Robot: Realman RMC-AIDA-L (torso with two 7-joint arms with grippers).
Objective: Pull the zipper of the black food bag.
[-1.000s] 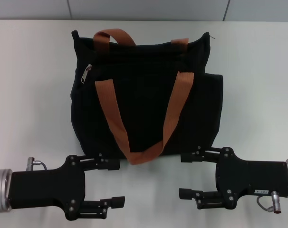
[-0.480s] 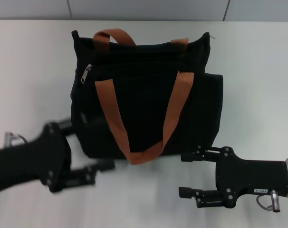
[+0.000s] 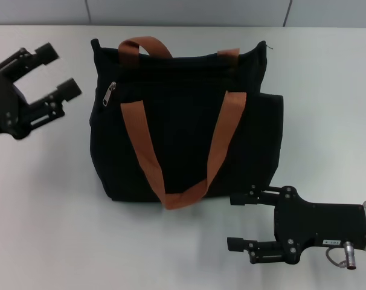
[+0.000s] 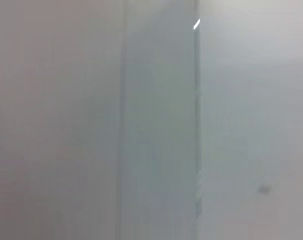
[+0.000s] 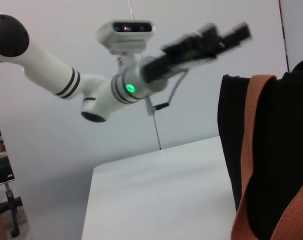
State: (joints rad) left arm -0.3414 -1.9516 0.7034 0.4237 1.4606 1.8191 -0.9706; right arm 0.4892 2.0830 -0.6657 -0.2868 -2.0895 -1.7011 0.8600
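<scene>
The black food bag (image 3: 183,121) stands upright on the white table, its two orange-brown straps (image 3: 219,145) across its front. The small silver zipper (image 3: 110,93) sits at the bag's upper left on the zip line. My left gripper (image 3: 57,71) is open and empty, raised at the far left, a short way left of the zipper. My right gripper (image 3: 242,222) is open and empty near the table's front edge, just in front of the bag's lower right corner. The right wrist view shows the bag's edge (image 5: 271,150) and the left gripper (image 5: 226,37) farther off.
The white table (image 3: 50,199) stretches around the bag. A grey wall (image 3: 183,11) runs behind the table's far edge. The left wrist view shows only a pale blurred surface.
My left arm has swung from the table's front left up and away to the far left beside the bag's zipper corner. The right arm and the bag have not moved.
</scene>
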